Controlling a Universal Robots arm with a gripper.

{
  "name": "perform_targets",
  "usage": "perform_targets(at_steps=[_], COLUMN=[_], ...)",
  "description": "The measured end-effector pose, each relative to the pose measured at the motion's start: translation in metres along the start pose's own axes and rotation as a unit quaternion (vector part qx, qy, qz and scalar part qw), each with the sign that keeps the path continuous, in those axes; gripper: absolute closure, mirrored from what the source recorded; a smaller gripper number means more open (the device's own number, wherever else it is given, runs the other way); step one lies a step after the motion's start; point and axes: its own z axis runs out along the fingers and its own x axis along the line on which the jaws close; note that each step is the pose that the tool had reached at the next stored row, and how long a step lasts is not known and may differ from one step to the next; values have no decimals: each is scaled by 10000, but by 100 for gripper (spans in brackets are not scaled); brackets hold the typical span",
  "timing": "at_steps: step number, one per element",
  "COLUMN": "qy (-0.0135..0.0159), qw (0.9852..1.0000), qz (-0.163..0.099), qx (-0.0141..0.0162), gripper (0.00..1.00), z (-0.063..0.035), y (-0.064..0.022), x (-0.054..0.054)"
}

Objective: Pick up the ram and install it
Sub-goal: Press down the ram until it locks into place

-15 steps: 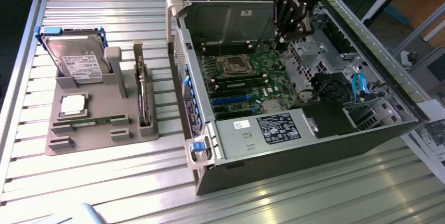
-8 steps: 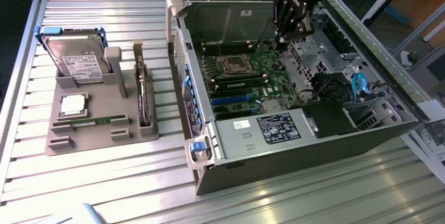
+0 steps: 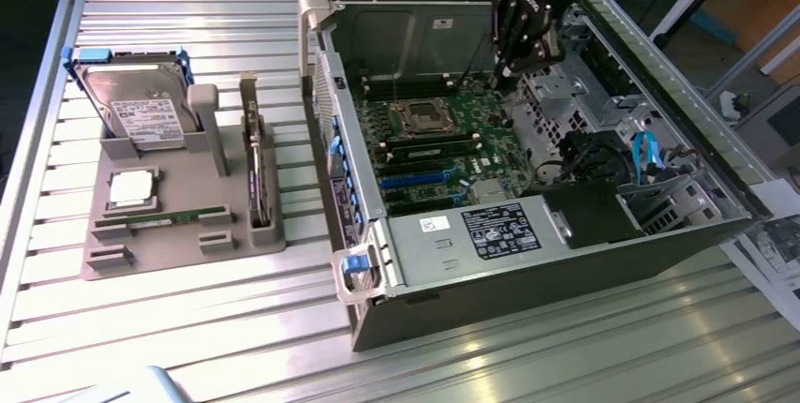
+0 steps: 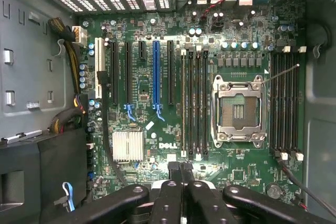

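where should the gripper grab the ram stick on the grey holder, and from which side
Probably from above, gripping the long upper edge of the ram across its thin faces. It appears to stand on edge in a slot of the grey holder, so only the top is free. The gripper is over the open computer case.

The ram (image 3: 164,219) is a long, thin green stick with small dark chips; it lies on its long edge in a slot of the grey holder (image 3: 175,244), near the front side; it sits just below the square silver chip (image 3: 133,188); my claw is well apart from it.
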Motion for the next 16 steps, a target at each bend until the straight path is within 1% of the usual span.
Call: perform_targets(at_steps=[1,2,3,5,9,10,11,12,13,14,15,16], qy=[0,-1,-2,-3,-6,-8,-8,-10,-11,-12,-13,-14], qw=[10000,9997,9992,9984,9955,9937,9909,9871,9835,9807,9773,9730], qz=[78,250,398,569,947,1119,1341,1598,1803,1949,2114,2302], qx=[-6,-18,-29,-42,-69,-81,-97,-116,-130,-141,-153,-167], gripper=[89,89,89,89,89,89,89,89,89,89,89,89], z=[0,0,0,1,2,2,2,2,2,2,3,3], y=[0,0,0,0,0,0,0,0,0,0,0,0], x=[0,0,0,0,0,-1,0,0,0,0,0,0])
